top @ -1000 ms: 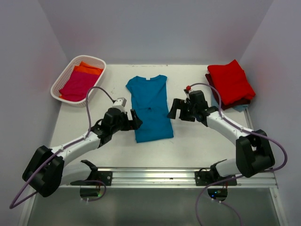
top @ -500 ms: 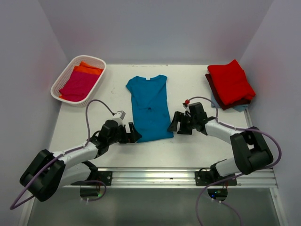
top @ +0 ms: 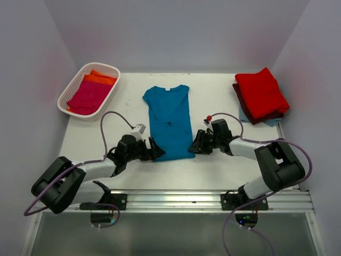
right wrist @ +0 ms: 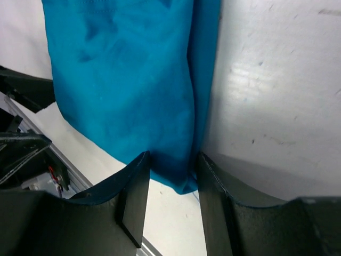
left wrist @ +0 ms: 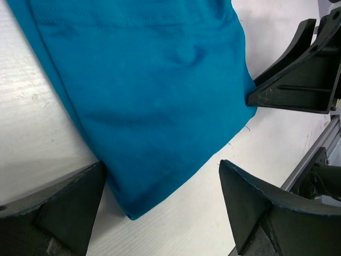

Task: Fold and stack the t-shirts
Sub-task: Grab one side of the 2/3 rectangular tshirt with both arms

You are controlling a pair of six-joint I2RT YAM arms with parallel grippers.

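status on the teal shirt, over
Left end effector open, astride near-left corner of teal shirt. Right end effector part open, astride near-right corner. Shirt flat, hem not yet lifted. Nothing in the way.

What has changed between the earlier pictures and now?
The left gripper and the right gripper drew back to the bottom corners of the teal blue cloth t-shirt. The right jaws narrowed around their corner; the left jaws stand open astride theirs. The t-shirt, the white plastic lattice basket and the folded red cloth stack stayed put.
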